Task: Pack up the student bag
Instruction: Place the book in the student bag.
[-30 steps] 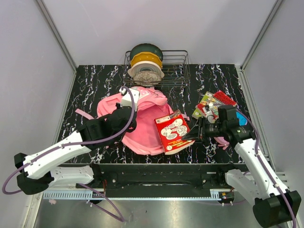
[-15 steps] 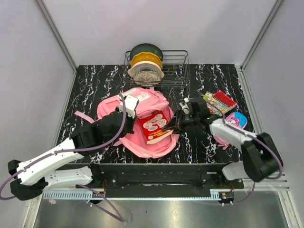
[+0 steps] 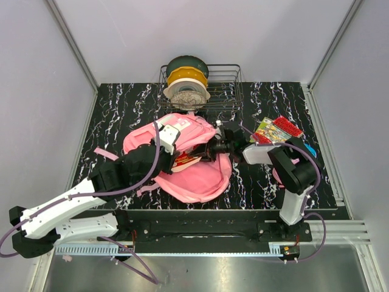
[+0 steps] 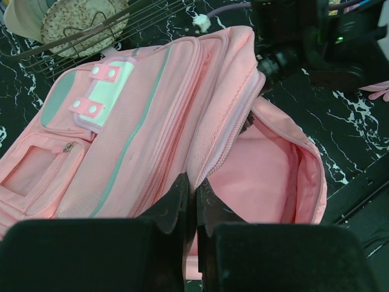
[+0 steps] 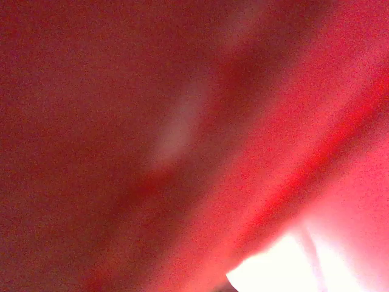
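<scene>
Student bag (image 3: 200,179) mouth gaping, rim pinched by left gripper (image 4: 193,185); right gripper (image 3: 214,148) reaches inside, grip hidden. One book (image 3: 185,161) inside, one basket (image 3: 234,91) behind.

No legible text anywhere, red-and-white booklet (image 3: 184,160) in the student bag (image 3: 200,179) at centre frame, print too small to read, colourful packets (image 3: 276,129) at right illegible, bag's white-and-green patch (image 4: 121,82) blank

White-shelled left arm (image 3: 64,207), black joints, purple cable (image 3: 159,146), black left end effector (image 4: 192,185)
</scene>
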